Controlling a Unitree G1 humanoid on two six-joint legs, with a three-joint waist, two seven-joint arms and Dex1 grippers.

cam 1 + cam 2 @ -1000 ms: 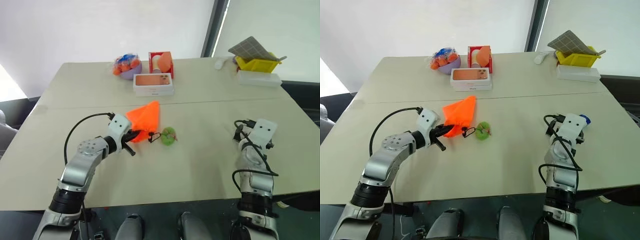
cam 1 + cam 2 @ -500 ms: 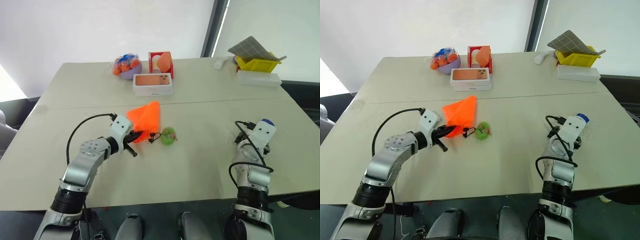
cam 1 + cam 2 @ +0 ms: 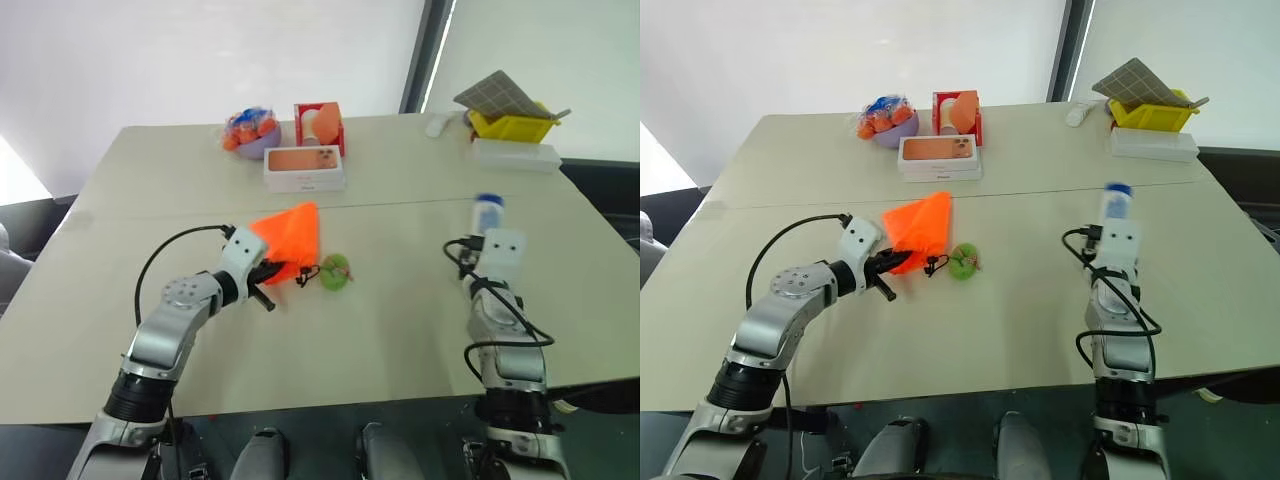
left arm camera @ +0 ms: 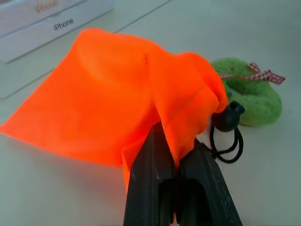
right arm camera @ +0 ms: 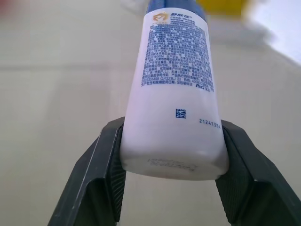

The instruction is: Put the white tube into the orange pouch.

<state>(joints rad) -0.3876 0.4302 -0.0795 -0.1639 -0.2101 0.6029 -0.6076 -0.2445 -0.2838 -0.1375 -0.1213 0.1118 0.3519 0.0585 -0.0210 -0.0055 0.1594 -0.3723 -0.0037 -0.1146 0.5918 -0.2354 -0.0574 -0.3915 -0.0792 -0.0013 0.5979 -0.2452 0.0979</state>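
Note:
The orange pouch (image 3: 291, 234) lies crumpled on the table left of centre, and my left gripper (image 4: 175, 147) is shut on a fold of its near edge. Its black cord (image 4: 226, 141) runs to a green ball (image 3: 337, 271) just to the right. The white tube (image 5: 176, 84), with blue print and a blue cap, is clamped at its flat end between the fingers (image 5: 109, 160) of my right gripper (image 5: 173, 141). Seen from the head, the tube (image 3: 487, 212) stands up above the right wrist, off the table, well to the right of the pouch.
At the back of the table sit a white phone box (image 3: 305, 168), a red box (image 3: 320, 123) and a purple bowl (image 3: 252, 137) of orange items. A yellow bin (image 3: 515, 126) and a long white case (image 3: 518, 155) stand at the back right.
My right gripper has closed on the tube, lifted it off the table and swung it inward to the left, so the tube now points up. The left gripper and pouch stayed put.

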